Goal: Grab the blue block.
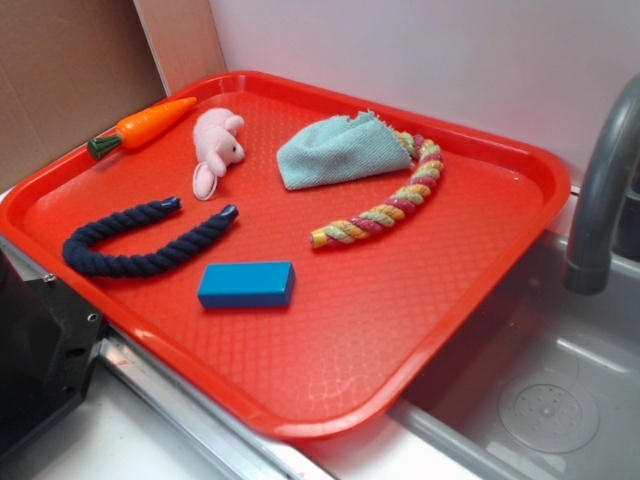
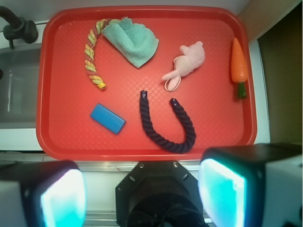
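Note:
The blue block [image 1: 246, 284] [image 2: 108, 118] lies flat on the red tray [image 1: 400, 340] [image 2: 66, 137], toward the tray's front edge, just right of the navy rope in the exterior view. In the wrist view my gripper [image 2: 142, 194] is open, high above the near side of the tray, with two pale cyan pads [image 2: 221, 193] spread wide at the bottom of the frame and nothing between them. The gripper does not show in the exterior view. The block is well clear of the fingers.
A navy rope [image 1: 140, 245] [image 2: 165, 125] curls beside the block. Farther back lie a striped rope [image 1: 385, 210] [image 2: 92, 54], teal cloth [image 1: 335, 150] [image 2: 132, 42], pink plush rabbit [image 1: 217, 148] [image 2: 187, 64] and toy carrot [image 1: 145, 125] [image 2: 238, 64]. A sink [image 1: 540, 390] and faucet [image 1: 600, 190] flank the tray.

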`<state>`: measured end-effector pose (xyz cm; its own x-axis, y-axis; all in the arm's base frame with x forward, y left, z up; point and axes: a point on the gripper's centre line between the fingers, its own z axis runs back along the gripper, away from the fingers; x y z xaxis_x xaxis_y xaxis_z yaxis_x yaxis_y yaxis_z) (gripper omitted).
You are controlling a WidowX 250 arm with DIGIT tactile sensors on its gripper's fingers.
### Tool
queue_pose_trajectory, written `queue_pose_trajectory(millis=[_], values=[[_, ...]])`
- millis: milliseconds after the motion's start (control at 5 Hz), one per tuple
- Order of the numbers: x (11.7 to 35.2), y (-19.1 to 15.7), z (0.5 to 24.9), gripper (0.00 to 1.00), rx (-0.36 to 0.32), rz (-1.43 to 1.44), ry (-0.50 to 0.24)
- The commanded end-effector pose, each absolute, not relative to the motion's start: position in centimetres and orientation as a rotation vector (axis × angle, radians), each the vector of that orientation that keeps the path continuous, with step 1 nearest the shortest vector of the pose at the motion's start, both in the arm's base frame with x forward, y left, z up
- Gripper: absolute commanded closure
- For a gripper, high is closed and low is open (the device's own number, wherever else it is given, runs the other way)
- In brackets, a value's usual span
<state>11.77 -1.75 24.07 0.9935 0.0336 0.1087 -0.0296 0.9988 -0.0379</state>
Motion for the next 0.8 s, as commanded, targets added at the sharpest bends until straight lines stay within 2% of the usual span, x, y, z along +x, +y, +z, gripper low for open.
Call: queue_pose_trajectory(millis=[0, 200, 600], values=[[13.6, -3.6, 23.1, 0.00, -0.066, -0.447, -0.193], [14.6, -5.4, 21.6, 0.00, -0.080, -0.669, -0.195], [15.5, -7.8, 17.5, 0.00, -0.066, -0.762, -0.145]])
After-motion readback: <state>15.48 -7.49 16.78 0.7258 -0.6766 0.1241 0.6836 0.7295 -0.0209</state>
